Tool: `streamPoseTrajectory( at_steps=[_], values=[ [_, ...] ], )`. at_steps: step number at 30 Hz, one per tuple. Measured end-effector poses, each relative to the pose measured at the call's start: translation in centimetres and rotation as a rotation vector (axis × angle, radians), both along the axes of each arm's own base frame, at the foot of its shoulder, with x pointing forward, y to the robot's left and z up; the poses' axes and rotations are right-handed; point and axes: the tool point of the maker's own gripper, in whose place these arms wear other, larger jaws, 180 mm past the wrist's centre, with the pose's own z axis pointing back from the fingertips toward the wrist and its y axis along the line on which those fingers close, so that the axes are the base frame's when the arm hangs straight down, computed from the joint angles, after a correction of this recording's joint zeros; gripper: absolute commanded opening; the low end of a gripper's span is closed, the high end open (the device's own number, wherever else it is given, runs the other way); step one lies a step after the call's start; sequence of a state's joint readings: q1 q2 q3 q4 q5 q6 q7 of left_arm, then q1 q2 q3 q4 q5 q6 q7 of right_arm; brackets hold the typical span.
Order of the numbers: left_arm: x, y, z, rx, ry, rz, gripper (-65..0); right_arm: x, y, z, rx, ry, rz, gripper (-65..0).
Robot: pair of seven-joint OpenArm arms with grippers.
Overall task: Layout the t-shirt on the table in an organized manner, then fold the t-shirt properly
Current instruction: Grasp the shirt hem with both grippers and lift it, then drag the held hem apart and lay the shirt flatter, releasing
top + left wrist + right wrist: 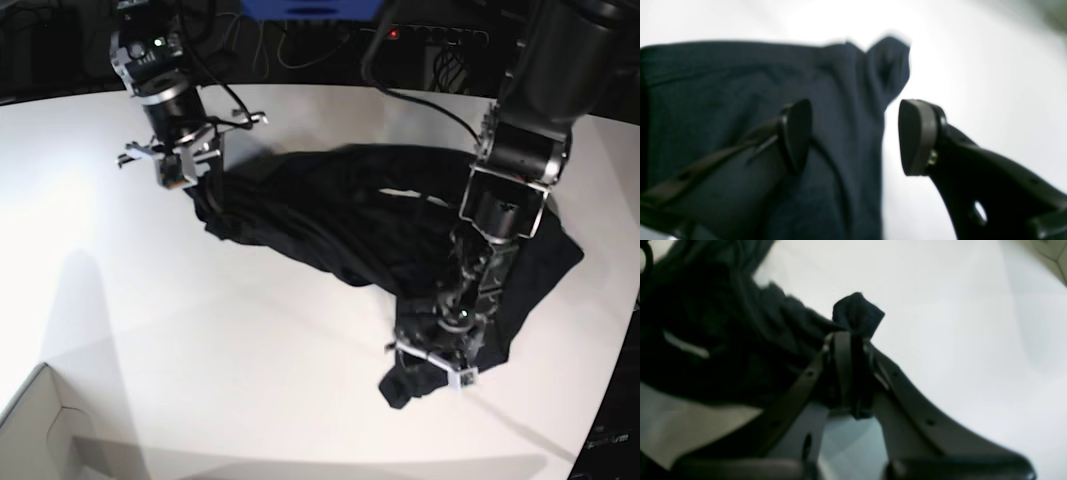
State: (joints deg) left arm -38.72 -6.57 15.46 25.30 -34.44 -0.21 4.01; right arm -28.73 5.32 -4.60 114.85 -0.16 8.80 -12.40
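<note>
The plain black soft-fabric t-shirt (360, 225) lies crumpled on the matte white counter (250, 340). The right pincer (851, 340) is clamped on a bunched edge; the left pincer (855, 136) hangs apart above a hem. The fabric is judged light and limp, best gripped at hems.

From my base feed the t-shirt (350, 225) lies on the table (200, 330), stretched from far left to near right. My right gripper (185, 170) sits at its far-left end, my left gripper (435, 365) over the near-right end. A box corner (40, 430) is near left.
</note>
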Motion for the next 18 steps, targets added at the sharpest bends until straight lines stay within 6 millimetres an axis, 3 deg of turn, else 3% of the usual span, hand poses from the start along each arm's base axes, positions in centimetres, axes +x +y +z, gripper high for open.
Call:
streamPoseTrajectory(
  at_steps=[3, 7, 8, 12, 13, 16, 18],
  values=[
    [-1.1, 0.6, -1.9, 0.082, 0.024, -0.026, -26.0, 0.2, -0.1, 0.2, -0.002, -0.011, -0.003, -65.0],
    [-1.4, 2.2, -2.7, 0.126, 0.032, -0.007, -28.0, -0.2, -0.2, -0.1, -0.010, 0.000, 0.007, -65.0],
    [-1.5, 2.7, -2.9, 0.132, 0.037, -0.001, -32.1, -0.3, -0.3, -0.1, -0.015, 0.003, 0.009, -65.0],
    [-1.7, 4.4, -2.9, 0.141, 0.040, 0.028, -61.3, -0.2, -0.5, -0.1, -0.021, 0.002, 0.009, -65.0],
    [-1.8, 4.6, -2.9, 0.137, 0.040, 0.033, -65.0, -0.2, -0.5, -0.1, -0.021, 0.003, 0.009, -65.0],
    [-1.5, 5.3, -2.6, 0.107, 0.052, 0.058, -63.5, -0.2, -0.4, -0.1, -0.019, 0.002, 0.009, -65.0],
    [-1.3, 6.8, -1.7, 0.066, 0.042, 0.110, -65.0, -0.1, -0.8, -0.4, -0.026, 0.009, 0.003, -65.0]
  ],
)
